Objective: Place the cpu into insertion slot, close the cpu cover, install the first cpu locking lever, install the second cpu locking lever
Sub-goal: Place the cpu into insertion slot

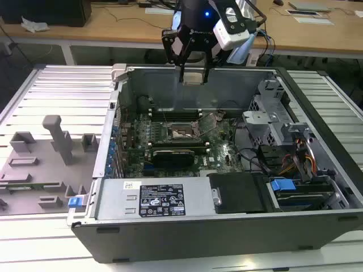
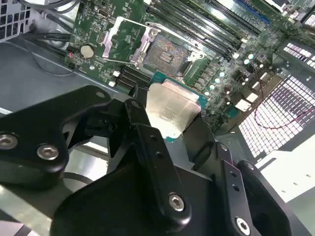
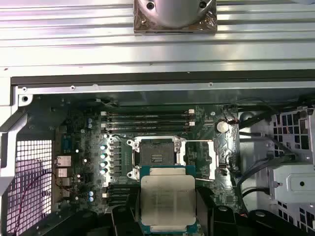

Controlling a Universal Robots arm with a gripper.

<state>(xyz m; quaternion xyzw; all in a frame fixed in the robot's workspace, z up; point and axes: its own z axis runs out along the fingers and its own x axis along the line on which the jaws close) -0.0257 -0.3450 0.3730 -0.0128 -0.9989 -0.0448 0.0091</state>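
The pincer (image 1: 193,72) hangs above the open computer case (image 1: 227,232), near its rear wall, and is clenched on the cpu (image 3: 167,199), gripping it by two opposite edges with the metal top facing the wrist cameras. The cpu is well clear of the motherboard (image 1: 218,150). Below it the insertion slot (image 3: 156,156) lies bare, with the cpu cover (image 2: 110,39) swung open beside it. The case rests on the slatted table (image 1: 57,90).

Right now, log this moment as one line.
tool: shut on cpu | cpu position: above open case | insertion slot: empty | cpu cover: open
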